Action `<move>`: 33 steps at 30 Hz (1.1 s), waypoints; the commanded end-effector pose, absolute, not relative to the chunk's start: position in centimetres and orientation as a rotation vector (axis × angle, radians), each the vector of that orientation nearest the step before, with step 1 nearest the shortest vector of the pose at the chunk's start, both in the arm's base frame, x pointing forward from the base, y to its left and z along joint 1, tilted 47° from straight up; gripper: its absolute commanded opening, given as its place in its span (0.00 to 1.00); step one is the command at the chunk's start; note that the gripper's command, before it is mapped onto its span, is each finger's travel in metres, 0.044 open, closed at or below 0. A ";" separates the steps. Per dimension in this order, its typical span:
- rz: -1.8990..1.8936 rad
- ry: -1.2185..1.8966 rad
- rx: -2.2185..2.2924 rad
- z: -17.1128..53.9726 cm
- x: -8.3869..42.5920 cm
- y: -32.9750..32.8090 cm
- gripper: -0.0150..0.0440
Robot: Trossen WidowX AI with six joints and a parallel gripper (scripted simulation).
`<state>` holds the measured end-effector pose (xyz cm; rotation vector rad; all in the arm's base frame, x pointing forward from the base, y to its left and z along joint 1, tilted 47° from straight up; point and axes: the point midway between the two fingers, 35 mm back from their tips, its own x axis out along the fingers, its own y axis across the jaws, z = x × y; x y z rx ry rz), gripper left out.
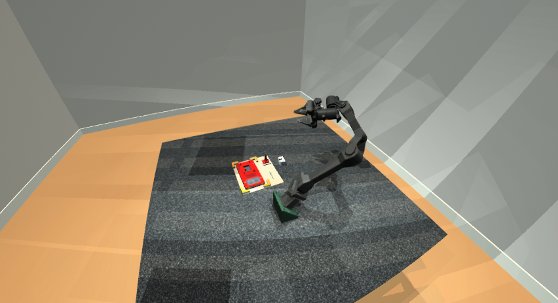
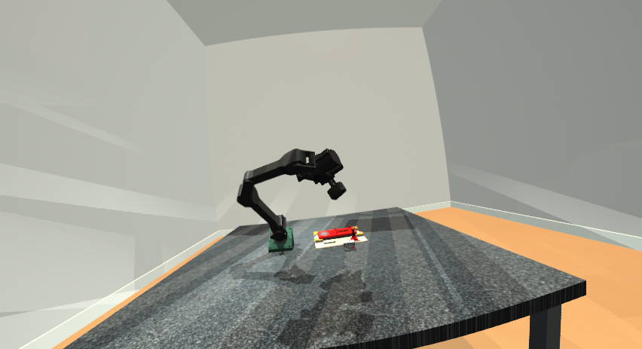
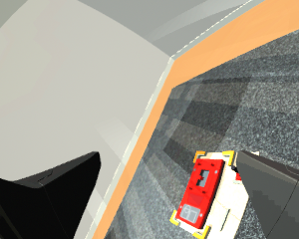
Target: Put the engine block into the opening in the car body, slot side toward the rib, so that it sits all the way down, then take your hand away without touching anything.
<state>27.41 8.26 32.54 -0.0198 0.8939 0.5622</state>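
The engine block (image 1: 281,160) (image 2: 349,246), a small white and dark piece, rests on the dark table beside the cream board; I cannot make out its slot side. It does not show in the wrist view. The red car body (image 1: 255,173) (image 2: 337,233) (image 3: 195,197) lies on the board between yellow corner pieces. Its opening (image 1: 247,168) (image 3: 202,178) looks empty; the rib is too small to tell. My gripper (image 1: 297,116) (image 3: 169,159) is open and empty, high above the table and well away from the block and body.
The cream board (image 1: 267,170) (image 3: 234,203) also carries a small red piece with a black upright stick (image 1: 266,160) beside the car body, and a thin dark slot. The green arm base (image 1: 284,210) (image 2: 281,240) stands near the board.
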 end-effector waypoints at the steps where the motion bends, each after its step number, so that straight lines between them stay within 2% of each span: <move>1: 0.481 0.989 0.046 30.7 28.0 8.1 1.00; 18: 0.001 1.250 0.309 25.4 29.7 6.6 1.00; 33: -0.508 1.305 0.461 20.9 30.7 5.5 1.00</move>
